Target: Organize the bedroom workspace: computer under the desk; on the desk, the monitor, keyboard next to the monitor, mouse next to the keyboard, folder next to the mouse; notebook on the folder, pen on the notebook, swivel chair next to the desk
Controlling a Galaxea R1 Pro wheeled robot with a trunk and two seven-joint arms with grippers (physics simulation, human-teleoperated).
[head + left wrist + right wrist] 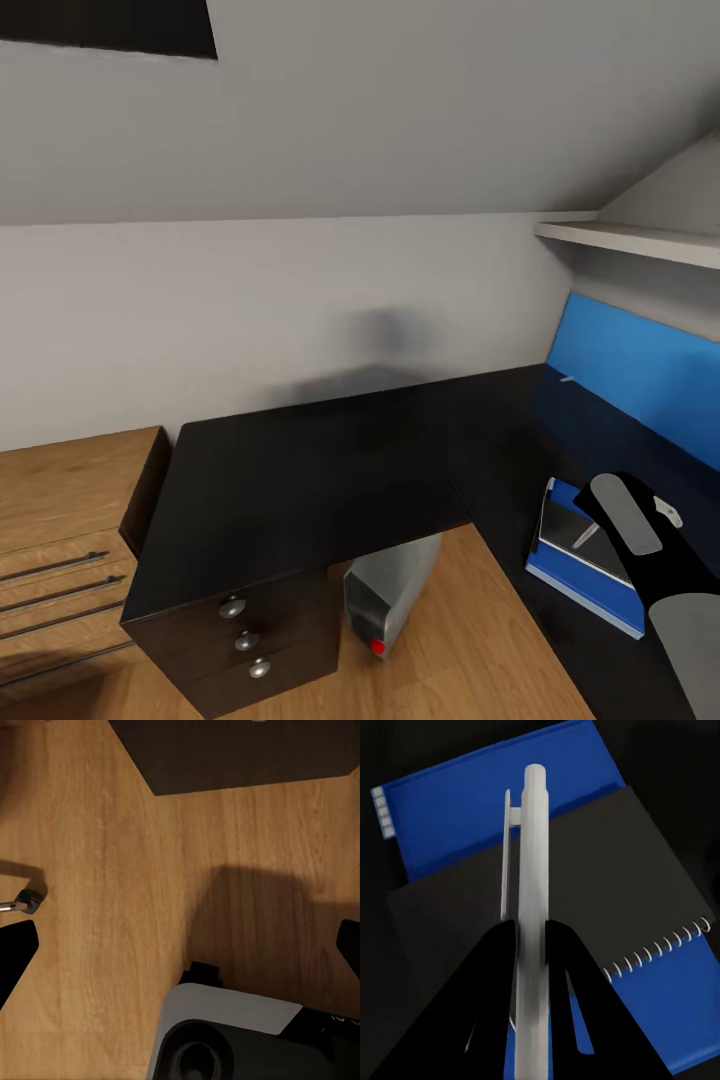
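Observation:
The desk (320, 470) has a glossy black L-shaped top, and the grey computer (385, 595) stands under it beside the knobbed drawers. On the desk's right wing lies the blue folder (590, 585) with the dark spiral notebook (565, 525) on top. My right gripper (625, 510) hovers over them. In the right wrist view it (532, 934) is shut on the white pen (532, 870), held lengthwise above the notebook (600, 885) and folder (472, 802). My left gripper (180, 949) is open over the wooden floor.
A low light-wood chest of drawers (70, 530) adjoins the desk's left end. A white shelf (640, 240) and a blue panel (640, 370) sit above the desk at right. In the left wrist view, a small caster on a chrome leg (26, 898) and the robot's base (232, 1035) show.

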